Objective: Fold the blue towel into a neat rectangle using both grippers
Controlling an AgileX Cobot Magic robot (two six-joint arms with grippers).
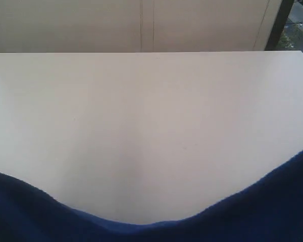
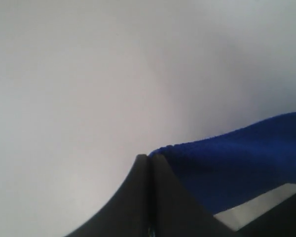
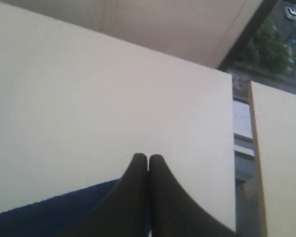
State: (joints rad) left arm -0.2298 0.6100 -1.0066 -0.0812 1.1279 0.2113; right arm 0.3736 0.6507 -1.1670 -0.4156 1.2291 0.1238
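Operator: Towel (image 1: 272, 212) nearest the lens, yes? Where does it sit?

Observer: Right up close, across the bottom of the exterior view. Its upper edge rides high at both sides and sags in the middle, so I judge it hangs from two raised corners.

Operator: Jaws?

Observer: Left gripper (image 2: 148, 157): jaws pressed together, blue cloth meeting the tip. Right gripper (image 3: 148, 157): jaws together too, cloth running in under them. Each pinches a corner, I'd say, which keeps the edge spread for an even fold.

Operator: Beyond that?

Observer: Pale surface (image 1: 151, 126) stretches ahead of the cloth, where the lifted edge could be carried over and laid down. Farthest off, a cream wall (image 1: 141, 25).
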